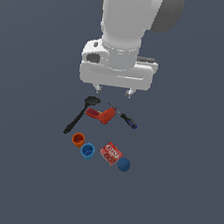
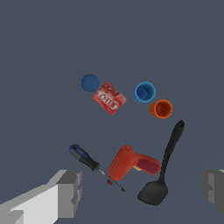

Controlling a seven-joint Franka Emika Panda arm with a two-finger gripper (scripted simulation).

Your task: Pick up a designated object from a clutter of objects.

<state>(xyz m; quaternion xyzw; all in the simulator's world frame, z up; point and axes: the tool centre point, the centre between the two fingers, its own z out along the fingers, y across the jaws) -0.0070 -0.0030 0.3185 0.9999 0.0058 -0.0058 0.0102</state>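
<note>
The bright-blue cup (image 1: 87,151) stands upright on the grey floor, touching the orange cup (image 1: 78,139) beside it. In the wrist view the blue cup (image 2: 144,92) shows its hollow inside, next to the orange cup (image 2: 161,109). My gripper (image 1: 114,91) hangs open and empty high above the clutter, over the spatula head and drill. In the wrist view its fingers (image 2: 70,192) stand wide apart around the gripper's middle (image 2: 142,192).
A black spatula (image 1: 79,114), red drill (image 1: 101,114) and blue-handled screwdriver (image 1: 126,118) lie below the gripper. A red box (image 1: 111,154) and a dark-blue ball (image 1: 123,164) lie on the exterior view's right of the blue cup.
</note>
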